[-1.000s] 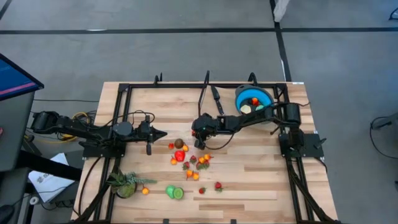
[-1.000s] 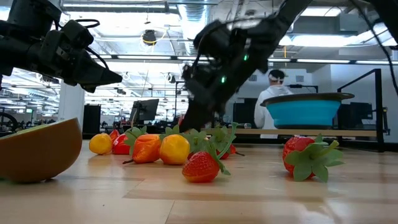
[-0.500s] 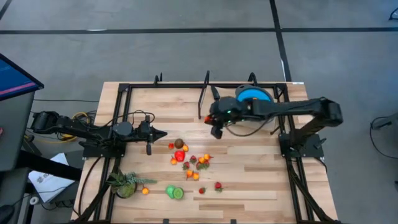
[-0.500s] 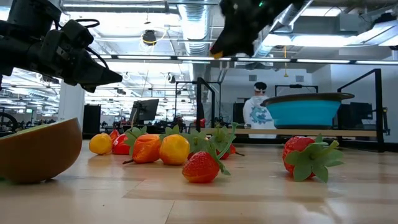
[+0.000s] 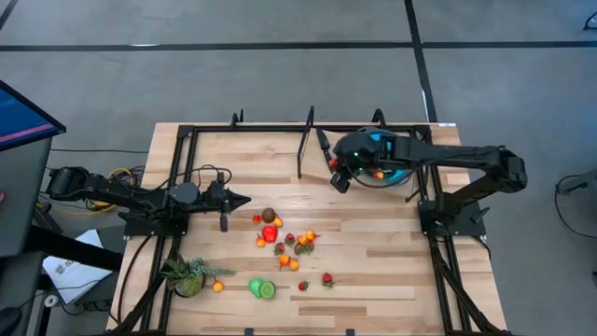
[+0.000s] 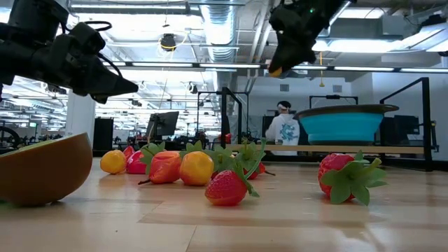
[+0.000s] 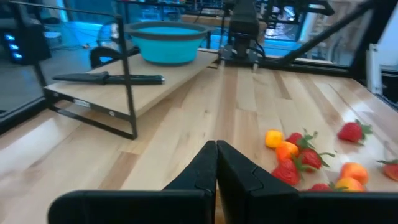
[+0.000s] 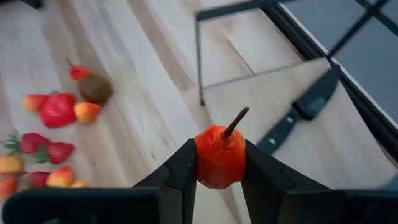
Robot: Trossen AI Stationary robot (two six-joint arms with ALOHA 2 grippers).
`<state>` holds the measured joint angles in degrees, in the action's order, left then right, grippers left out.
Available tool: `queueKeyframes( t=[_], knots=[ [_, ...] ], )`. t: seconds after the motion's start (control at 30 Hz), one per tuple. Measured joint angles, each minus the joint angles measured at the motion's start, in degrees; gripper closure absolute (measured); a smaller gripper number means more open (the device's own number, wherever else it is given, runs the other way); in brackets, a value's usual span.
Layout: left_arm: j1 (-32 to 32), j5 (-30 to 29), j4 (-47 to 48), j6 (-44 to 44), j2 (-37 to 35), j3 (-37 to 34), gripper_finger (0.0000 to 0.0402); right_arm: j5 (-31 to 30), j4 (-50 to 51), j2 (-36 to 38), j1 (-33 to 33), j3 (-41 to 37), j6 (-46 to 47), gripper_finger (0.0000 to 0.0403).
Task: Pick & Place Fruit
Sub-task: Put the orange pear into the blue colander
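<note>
One small red fruit [image 8: 220, 155], light and rigid-looking, rides pinched at its middle in the right claw [image 8: 219, 163] beside the blue bowl [image 5: 384, 147]; the left claw [image 5: 241, 200] waits shut above the tabletop [image 5: 373, 243].

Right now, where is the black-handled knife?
In the high view the knife lies at the table's far edge, right of centre, just left of the blue bowl. The right gripper, shut on an orange-red fruit, hovers beside it.

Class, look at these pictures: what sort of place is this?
Probably a robotics lab: two robot arms work at a wooden table with toy fruit, with ceiling ducts and a computer monitor behind.
</note>
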<state>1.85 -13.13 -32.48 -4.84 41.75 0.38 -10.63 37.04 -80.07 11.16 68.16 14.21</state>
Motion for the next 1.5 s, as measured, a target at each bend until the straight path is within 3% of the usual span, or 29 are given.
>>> queueKeyframes(
  t=[0.17, 0.67, 1.07, 1.23, 1.37, 1.5],
  knots=[
    [0.0, -3.09, -2.04, 0.05, -0.02, 0.0, 0.0401, 0.02, 1.76, -1.71, 3.02, -0.13, 0.01, 0.031],
    [0.0, -3.25, -2.07, 1.6, -0.02, -0.01, 0.0401, -2.15, 6.7, -1.8, 12.89, 0.0, 7.2, 0.031],
    [0.01, -3.4, -2.07, 1.6, -0.02, -0.02, 0.0401, -4.61, 26.59, -1.82, 19.39, 0.0, 19.28, 0.031],
    [0.0, -3.38, -2.07, 1.6, -0.02, -0.02, 0.0401, -4.61, 28.26, -1.84, 19.85, 0.0, 18.79, 0.0307],
    [0.0, -3.38, -2.07, 1.57, -0.02, 0.0, 0.0401, -4.58, 28.08, -1.84, 19.63, 0.0, 15.42, 0.0284],
    [0.01, -3.38, -2.07, 1.57, -0.02, -0.02, 0.0401, -4.53, 27.49, -1.84, 19.15, 0.0, 13.87, 0.0235]
  ],
)
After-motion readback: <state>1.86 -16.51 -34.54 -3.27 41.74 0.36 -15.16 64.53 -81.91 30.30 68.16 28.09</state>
